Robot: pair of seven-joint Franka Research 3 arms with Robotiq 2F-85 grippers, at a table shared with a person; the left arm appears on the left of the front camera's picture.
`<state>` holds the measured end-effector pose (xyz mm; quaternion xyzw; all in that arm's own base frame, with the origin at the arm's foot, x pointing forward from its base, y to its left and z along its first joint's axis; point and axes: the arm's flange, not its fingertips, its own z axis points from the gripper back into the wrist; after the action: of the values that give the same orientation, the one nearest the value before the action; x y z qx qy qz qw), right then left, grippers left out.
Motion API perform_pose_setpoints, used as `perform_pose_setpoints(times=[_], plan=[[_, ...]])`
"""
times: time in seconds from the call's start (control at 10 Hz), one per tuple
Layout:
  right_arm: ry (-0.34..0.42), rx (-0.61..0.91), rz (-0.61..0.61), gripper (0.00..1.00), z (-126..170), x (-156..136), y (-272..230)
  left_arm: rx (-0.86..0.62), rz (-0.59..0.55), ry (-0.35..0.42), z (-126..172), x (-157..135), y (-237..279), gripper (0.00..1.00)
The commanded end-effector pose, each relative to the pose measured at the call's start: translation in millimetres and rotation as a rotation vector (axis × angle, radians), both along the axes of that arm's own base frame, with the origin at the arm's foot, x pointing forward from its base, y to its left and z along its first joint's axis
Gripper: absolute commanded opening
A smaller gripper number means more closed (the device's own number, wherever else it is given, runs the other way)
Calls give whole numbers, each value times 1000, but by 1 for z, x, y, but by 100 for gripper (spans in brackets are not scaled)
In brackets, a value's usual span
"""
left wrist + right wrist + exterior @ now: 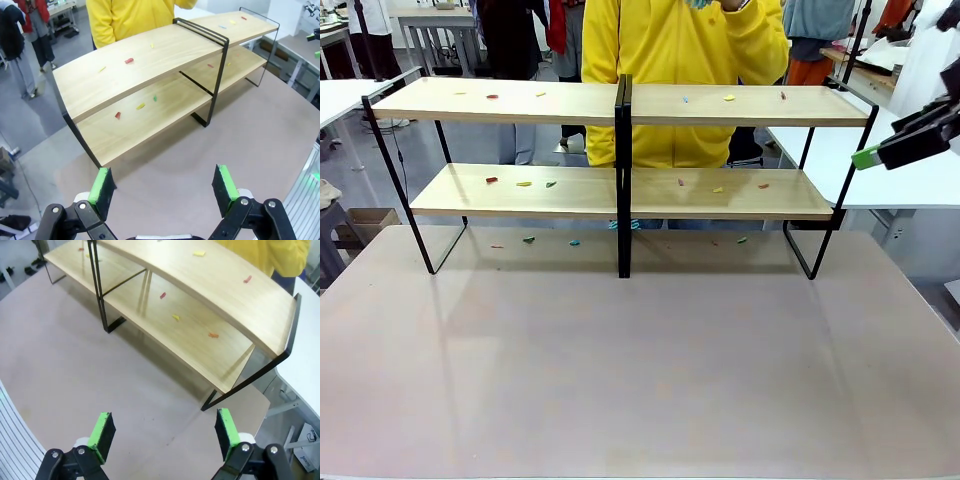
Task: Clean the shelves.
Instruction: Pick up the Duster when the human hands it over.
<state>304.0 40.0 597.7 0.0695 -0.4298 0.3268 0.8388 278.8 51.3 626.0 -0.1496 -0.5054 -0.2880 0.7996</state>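
Your table carries the shelves, standing toward its far edge. Small coloured scraps lie scattered on both boards, in both bays. A few more lie on the table beneath the rack.

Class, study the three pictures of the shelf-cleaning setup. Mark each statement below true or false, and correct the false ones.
1. Small coloured scraps lie on both boards of the shelves. True.
2. The left claw is shut on a cloth. False: it is open and holds nothing.
3. A person in a yellow top stands behind the shelves. True.
4. The shelves have three tiers. False: there are two boards, one upper and one lower.
5. The right claw is open and holds nothing. True.
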Motion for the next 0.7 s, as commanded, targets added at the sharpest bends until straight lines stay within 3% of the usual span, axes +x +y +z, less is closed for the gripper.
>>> perform_pose_setpoints(times=[0.0,0.2,0.6], plan=[[-5,105,-23,100,-26,-22,-5,-6,-13,-7,0,0,2,100],[-52,209,-48,100,-16,-37,-4,-6,-13,-7,0,0,2,100],[-24,274,-121,100,-10,-50,-5,-6,-13,-7,0,0,2,100]])
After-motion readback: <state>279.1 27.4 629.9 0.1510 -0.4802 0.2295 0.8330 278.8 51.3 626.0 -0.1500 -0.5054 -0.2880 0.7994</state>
